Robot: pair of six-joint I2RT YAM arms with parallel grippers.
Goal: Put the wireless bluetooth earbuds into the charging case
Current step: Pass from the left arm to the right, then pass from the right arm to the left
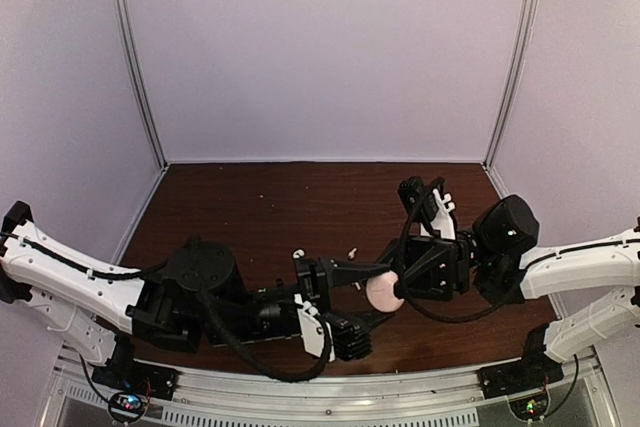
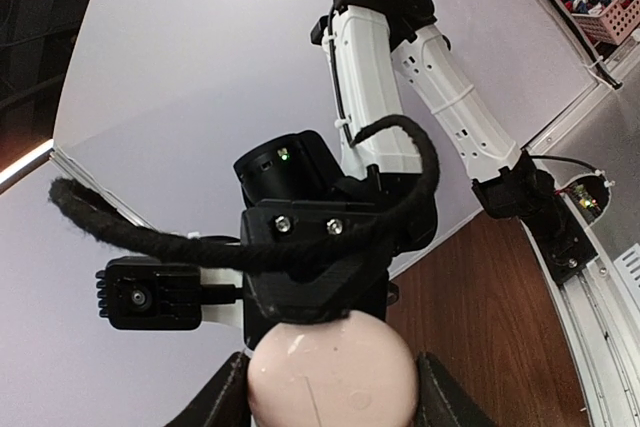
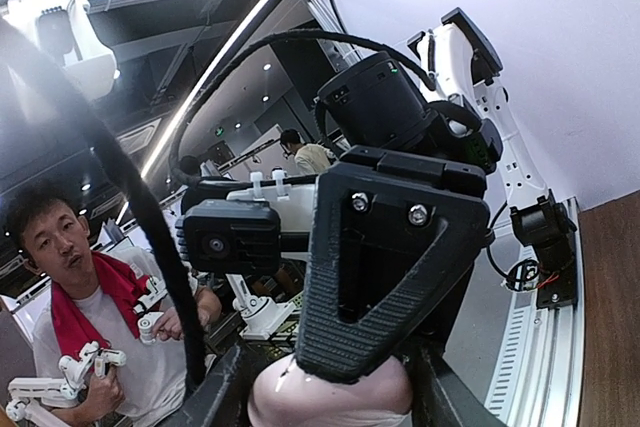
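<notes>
The left arm (image 1: pixel 80 282) reaches in from the left edge of the table (image 1: pixel 250 197), high over the dark wood, with a thick black cable (image 1: pixel 240 347) looping under it. The left gripper (image 1: pixel 383 294) is at the middle of the near half of the table. In the left wrist view the case (image 2: pixel 330 372), a pale pinkish-white oval, sits between its two fingers (image 2: pixel 222 399) and touches both, so this gripper is clamped on the case and holds it above the table.

The earbuds (image 1: pixel 298 253) lie on the bare wood just behind the left gripper. They are outside the case and apart from each other. The second earbud (image 1: pixel 352 250) lies to the right of the first, nearer the case. Neither gripper touches them.

The right gripper (image 1: pixel 405 282) meets the case from the opposite side, nose to nose with the left one. In the right wrist view the case lies low between the right gripper's fingers (image 3: pixel 215 392), with one ribbed finger of the left gripper across its top. The gaps at the sides are too dark to show whether the right fingers press on the case or stand just off it.

The right arm (image 1: pixel 590 262) comes in from the right edge. Past the rail in the right wrist view, a man (image 3: pixel 75 277) with a red towel round his neck holds white handles.
</notes>
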